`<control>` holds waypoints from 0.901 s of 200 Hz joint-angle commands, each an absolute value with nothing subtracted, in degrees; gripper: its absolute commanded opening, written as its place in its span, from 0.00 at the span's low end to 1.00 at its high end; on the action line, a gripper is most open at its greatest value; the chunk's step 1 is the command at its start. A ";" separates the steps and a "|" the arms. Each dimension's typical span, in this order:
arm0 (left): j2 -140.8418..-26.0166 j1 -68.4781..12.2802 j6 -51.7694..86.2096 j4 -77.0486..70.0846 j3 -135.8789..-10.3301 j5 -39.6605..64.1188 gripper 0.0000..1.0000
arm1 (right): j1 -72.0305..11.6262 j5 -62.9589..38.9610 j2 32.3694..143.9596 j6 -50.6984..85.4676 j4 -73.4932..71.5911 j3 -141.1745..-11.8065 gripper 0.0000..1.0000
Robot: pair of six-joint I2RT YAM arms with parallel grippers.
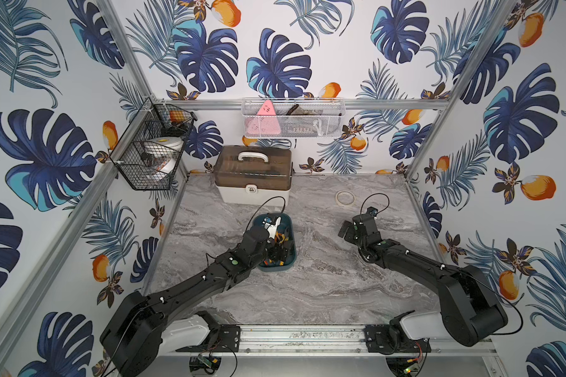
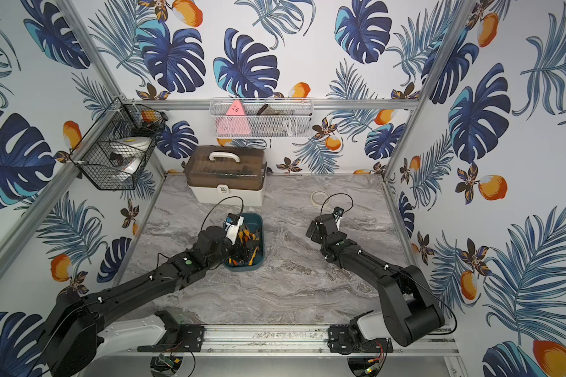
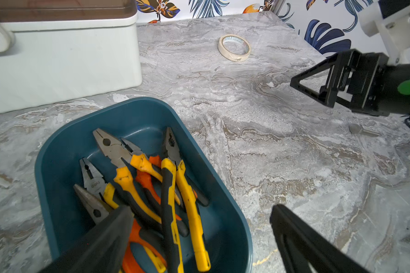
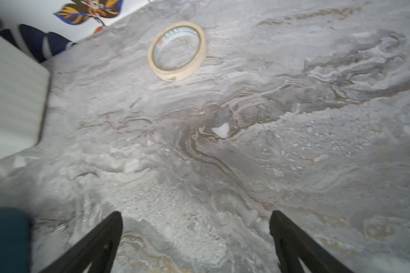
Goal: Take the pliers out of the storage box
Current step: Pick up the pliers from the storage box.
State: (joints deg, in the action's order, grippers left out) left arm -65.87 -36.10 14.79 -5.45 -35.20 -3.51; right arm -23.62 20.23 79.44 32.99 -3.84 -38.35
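Pliers (image 3: 168, 189) lie piled in the storage box (image 3: 64, 146), crossing each other. Grey jaws point twd the white case (image 3: 64, 59); yellow-blk & orange-blk handles point twd the wrist cam. In both top views the storage box (image 1: 290, 225) sits near frame centre on the marble table (image 1: 324, 287), just below the white case, w/ a gap between them.

Left gripper (image 3: 200, 208) is spread wide w/ nothing btwn its fingers. One finger (image 3: 109, 236) is over the handle end of the pile; can't tell if it touches. The other finger is outside the box rim, over bare table. In a top view the L arm reaches in from lower left & covers much of the box.

Right gripper (image 4: 195, 214) is also spread wide, empty, above bare marble, right of centre in the top views & well apart from the box. Tape roll (image 4: 176, 50) lies flat on the table beyond it, in front of the back wall.
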 commanded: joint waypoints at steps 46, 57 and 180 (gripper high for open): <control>-69.10 -35.71 28.20 -1.20 -36.60 -22.89 0.99 | -23.47 21.50 76.13 32.41 -9.47 -34.69 1.00; -68.65 -35.77 27.10 -4.51 -34.85 -20.19 0.99 | -23.51 21.61 76.60 32.24 -9.08 -34.91 1.00; -84.05 -42.95 21.59 1.98 -44.26 -21.11 0.49 | -23.77 16.58 75.17 30.86 -14.97 -32.21 1.00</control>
State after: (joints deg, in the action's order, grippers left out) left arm -81.93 -41.19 23.75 -3.01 -41.01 -15.79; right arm -23.62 17.28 75.66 31.83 -13.39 -32.03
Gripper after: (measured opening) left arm 0.531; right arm 0.998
